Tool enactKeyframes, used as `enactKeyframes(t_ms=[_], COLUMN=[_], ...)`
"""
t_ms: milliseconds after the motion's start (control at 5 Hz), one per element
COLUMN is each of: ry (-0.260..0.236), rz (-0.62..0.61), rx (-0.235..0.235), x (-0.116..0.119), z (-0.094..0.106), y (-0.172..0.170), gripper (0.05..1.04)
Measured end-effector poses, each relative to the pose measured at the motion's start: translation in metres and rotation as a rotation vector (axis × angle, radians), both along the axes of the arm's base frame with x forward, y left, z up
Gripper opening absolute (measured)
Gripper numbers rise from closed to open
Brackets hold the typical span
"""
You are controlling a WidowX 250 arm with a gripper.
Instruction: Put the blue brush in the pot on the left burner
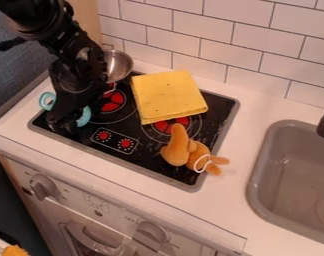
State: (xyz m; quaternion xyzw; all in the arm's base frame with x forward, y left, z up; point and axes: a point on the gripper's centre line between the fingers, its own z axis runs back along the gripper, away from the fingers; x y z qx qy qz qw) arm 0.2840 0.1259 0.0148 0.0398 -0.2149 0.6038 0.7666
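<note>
Oven front (71,197) foremost, a black gripper (63,123) hangs across the blue brush (84,117) near the stove (148,161)'s left edge, its grip impossible to tell, with 2 blue ends showing on opposite sides and the metal pot (118,65) behind, toward the tiled wall (191,25).

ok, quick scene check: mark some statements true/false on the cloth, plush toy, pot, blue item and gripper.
1. The yellow cloth lies in the sink. False: it's on the stove.
2. The orange plush toy is nearer the stove's front than the cloth. True.
3. The gripper hangs over the sink. False: it's at the stove's front left.
4. The metal pot is nearer the tiled wall than the blue item. True.
</note>
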Motion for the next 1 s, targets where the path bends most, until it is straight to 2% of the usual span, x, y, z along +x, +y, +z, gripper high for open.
enactKeyframes(t_ms=[400, 1000], ry=[0.014, -0.093], rz=[-0.061, -0.263], rx=[0.0, 0.085], x=[-0.002, 0.011], z=[0.003, 0.077], y=[-0.004, -0.049], gripper=[0.728, 0.728])
